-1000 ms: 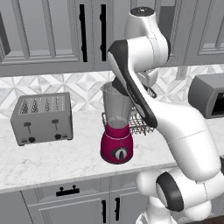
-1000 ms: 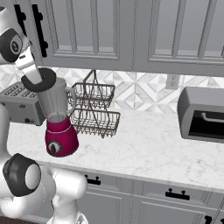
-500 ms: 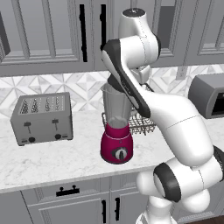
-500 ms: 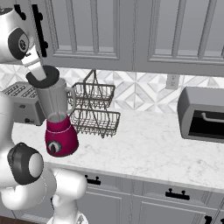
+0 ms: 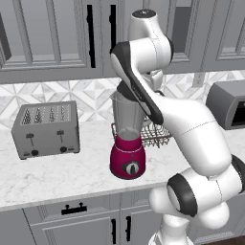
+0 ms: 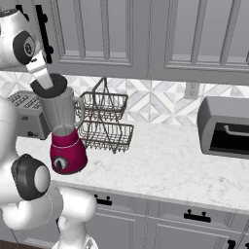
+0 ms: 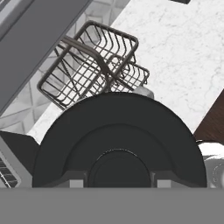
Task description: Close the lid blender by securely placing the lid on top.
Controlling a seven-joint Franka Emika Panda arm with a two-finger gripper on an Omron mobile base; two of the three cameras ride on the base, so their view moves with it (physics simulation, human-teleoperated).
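The flat round black lid sits clamped in the closed tool, directly over the blender, at the clear grey jar's rim. The crimson-based blender stands on the table just beside the wire basket.

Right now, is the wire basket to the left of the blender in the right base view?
No, the wire basket stands to the right of the blender, between it and the grey appliance.
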